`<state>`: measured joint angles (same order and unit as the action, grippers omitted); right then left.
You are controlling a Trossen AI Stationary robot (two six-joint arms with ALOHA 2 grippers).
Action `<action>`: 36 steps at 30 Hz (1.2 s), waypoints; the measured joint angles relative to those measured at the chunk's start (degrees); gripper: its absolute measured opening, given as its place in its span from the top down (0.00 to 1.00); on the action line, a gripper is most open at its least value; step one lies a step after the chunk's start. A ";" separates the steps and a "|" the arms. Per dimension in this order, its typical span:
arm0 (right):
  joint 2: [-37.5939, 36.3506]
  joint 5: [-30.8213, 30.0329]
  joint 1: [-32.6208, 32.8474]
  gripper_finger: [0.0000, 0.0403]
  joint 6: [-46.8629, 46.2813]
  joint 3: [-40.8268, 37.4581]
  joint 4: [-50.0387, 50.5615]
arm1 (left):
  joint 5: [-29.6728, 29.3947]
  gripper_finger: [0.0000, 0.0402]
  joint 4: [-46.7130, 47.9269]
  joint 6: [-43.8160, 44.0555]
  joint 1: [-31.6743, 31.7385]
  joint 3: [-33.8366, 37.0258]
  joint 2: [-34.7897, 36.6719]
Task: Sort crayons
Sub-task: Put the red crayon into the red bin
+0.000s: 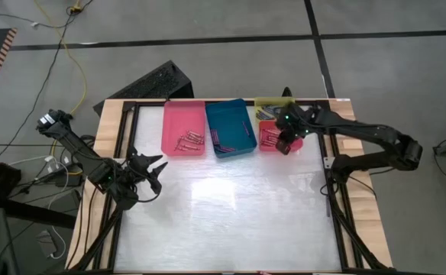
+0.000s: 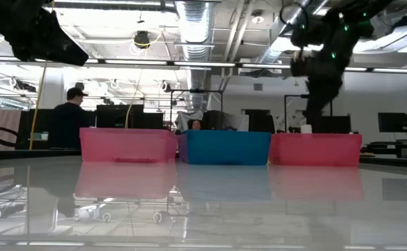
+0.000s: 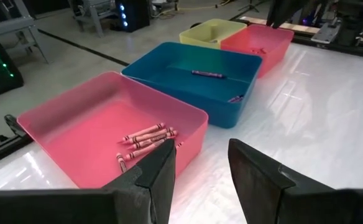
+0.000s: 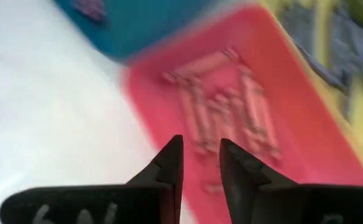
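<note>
Four trays stand in a row at the table's far edge: pink point(image 1: 185, 122), teal point(image 1: 234, 122), red point(image 1: 269, 136), and yellow point(image 1: 271, 103) behind the red one. Pink crayons point(image 3: 147, 135) lie in the pink tray. Purple ones point(image 3: 207, 73) lie in the teal tray, red ones point(image 4: 225, 106) in the red tray, and grey ones point(image 4: 330, 37) in the yellow tray. My right gripper point(image 4: 201, 146) hangs above the red tray's near part, fingers a little apart with nothing between them. My left gripper point(image 3: 200, 155) is open and empty over the table's left side, near the pink tray.
The wide white tabletop point(image 1: 231, 214) lies in front of the trays. Wooden strips and dark frame rails run along its left point(image 1: 105, 153) and right point(image 1: 353, 206) edges. In the low view, a person point(image 2: 67, 118) sits at desks in the room behind.
</note>
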<state>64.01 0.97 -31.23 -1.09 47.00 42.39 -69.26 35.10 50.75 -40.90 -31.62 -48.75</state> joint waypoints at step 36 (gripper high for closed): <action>27.95 -16.56 80.41 0.76 -54.75 14.00 -25.82 | 7.06 0.65 -12.77 -5.21 0.00 0.00 0.00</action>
<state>91.96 -15.59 49.18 -55.85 61.00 16.58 -62.21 22.33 45.54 -40.90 -31.62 -48.75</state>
